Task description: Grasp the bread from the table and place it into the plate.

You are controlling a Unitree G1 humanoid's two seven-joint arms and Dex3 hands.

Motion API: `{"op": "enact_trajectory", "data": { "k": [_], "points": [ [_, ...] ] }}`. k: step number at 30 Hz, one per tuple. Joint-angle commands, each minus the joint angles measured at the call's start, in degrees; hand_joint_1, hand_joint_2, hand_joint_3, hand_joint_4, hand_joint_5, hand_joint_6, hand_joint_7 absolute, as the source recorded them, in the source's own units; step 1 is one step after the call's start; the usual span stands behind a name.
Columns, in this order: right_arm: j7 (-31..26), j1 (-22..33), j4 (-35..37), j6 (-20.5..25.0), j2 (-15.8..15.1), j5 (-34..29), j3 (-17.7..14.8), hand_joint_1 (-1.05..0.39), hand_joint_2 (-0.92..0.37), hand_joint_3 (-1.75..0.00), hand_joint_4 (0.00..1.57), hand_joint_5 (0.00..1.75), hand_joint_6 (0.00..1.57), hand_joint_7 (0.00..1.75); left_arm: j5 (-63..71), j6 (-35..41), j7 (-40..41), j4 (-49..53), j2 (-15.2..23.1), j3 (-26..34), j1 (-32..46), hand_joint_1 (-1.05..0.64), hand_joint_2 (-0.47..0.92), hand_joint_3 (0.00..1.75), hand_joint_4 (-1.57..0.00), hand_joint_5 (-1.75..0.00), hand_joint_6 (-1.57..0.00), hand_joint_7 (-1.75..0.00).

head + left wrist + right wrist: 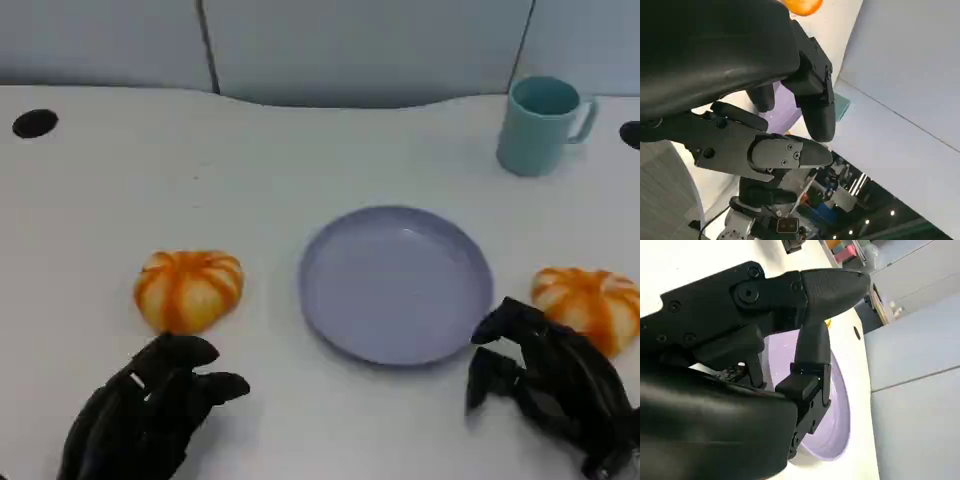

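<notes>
On the white tabletop (300,150) sat a round, shallow lavender plate (396,283), bare, roughly in the middle. Two orange, pumpkin-shaped bread rolls with pale ridges lay either side of it: the left bread roll (189,288) a little way off the plate's rim, the right bread roll (590,305) just beyond its other edge. A teal ceramic mug (540,124) stood well back, towards the far right of the tabletop.

Neither roll had been picked up, so I judged the task to be at its very start, at the approach before the grasp. The left robot hand (145,410) hovered just short of the left bread roll, its black fingers loosely apart with nothing between them, the tips close to the roll but not touching. The right robot hand (550,385) rested near the plate's rim with its fingers curled downward and spread, also holding nothing; the right bread roll sat just behind it, partly hidden by it. From the right wrist view, those fingers hung over the plate's edge.

The next move, as it looked to me, called for one hand to reach forward over its roll, close the fingers around the rounded sides, lift it clear and carry it across to the plate. The soft, domed shape seemed likely to need a gentle, wide grip.
</notes>
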Motion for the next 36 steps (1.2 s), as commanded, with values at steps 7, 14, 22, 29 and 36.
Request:
{"op": "enact_trajectory", "data": {
  "k": [7, 14, 22, 29, 36],
  "points": [
    [-0.5, 1.3, 1.1, 0.7, -0.6, -0.2, -0.4, -0.52, -0.92, -0.29, 0.70, 1.67, 0.57, 1.36, 0.1, -0.9, -0.4, 0.9, 0.6, 0.4, -0.4, -0.56, 0.92, 0.27, -0.52, -1.70, -0.52, -1.17],
    [-0.2, 1.2, 1.4, 0.3, -0.6, -0.2, -0.5, -0.53, -0.92, -0.30, 0.70, 1.68, 0.57, 1.36, 0.1, -1.0, -0.3, 0.9, 0.6, 0.4, -0.4, -0.56, 0.92, 0.27, -0.51, -1.70, -0.52, -1.17],
    [-0.5, 1.3, 0.8, 1.5, -0.7, -0.2, -0.3, -0.53, -0.92, -0.29, 0.70, 1.68, 0.57, 1.38, -0.2, -0.4, -0.2, 0.7, 0.7, 0.5, -0.3, -0.56, 0.92, 0.25, -0.52, -1.68, -0.52, -1.16],
    [-0.5, 0.7, 1.8, 0.9, -0.4, -0.1, -0.5, -0.52, -0.92, -0.29, 0.71, 1.69, 0.57, 1.39, 2.1, -4.4, 0.8, -1.2, 0.8, 0.3, -0.6, -0.54, 0.92, 0.28, -0.46, -1.68, -0.48, -1.16],
    [-0.9, 0.2, 2.3, 0.8, -0.2, -0.2, -0.5, -0.51, -0.92, -0.30, 0.71, 1.70, 0.57, 1.40, 12.6, -19.4, 4.9, -2.7, 1.1, -1.0, -1.9, -0.50, 0.92, 0.29, -0.36, -1.63, -0.47, -1.02]
  ]
}}
